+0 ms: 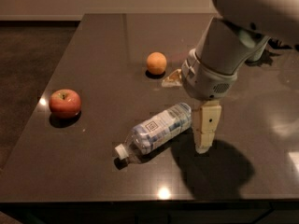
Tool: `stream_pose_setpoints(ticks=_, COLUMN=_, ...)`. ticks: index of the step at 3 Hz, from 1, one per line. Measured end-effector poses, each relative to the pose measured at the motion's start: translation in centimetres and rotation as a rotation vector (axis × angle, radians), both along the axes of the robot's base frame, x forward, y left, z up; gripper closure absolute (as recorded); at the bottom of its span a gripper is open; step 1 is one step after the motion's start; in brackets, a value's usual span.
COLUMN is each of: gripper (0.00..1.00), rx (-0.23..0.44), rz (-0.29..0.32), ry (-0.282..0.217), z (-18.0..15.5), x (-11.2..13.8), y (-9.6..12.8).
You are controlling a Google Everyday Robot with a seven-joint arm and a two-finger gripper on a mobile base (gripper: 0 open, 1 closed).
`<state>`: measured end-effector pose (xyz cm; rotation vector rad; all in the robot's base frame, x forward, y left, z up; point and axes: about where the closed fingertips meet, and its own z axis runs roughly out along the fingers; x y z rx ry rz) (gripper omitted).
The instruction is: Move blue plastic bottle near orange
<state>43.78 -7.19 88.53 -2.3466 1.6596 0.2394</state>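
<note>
The blue plastic bottle [156, 130] lies on its side on the dark table [103, 45], front centre, white cap toward the front left. The orange [156, 63] sits behind it, apart from it, toward the table's middle. My gripper [191, 118] hangs from the arm at the right and is open and empty. One cream finger [205, 127] points down just right of the bottle's base end. The other finger [172, 78] shows behind the wrist, near the orange. I cannot tell whether the gripper touches the bottle.
A red-yellow apple [64, 103] sits near the table's left edge. The table's front edge runs close below the bottle. The arm's bulky wrist [210, 73] and upper link fill the upper right. The arm's shadow falls at the front right.
</note>
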Motion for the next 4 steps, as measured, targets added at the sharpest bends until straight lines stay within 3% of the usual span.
stream_pose_setpoints(ticks=2, gripper=0.0, rx=-0.053, rz=0.052, ry=-0.01, z=-2.8, x=0.8, y=1.3)
stream_pose_setpoints(ticks=4, gripper=0.4, rx=-0.121, rz=0.022, ry=-0.007, z=-3.6, x=2.4, y=0.8)
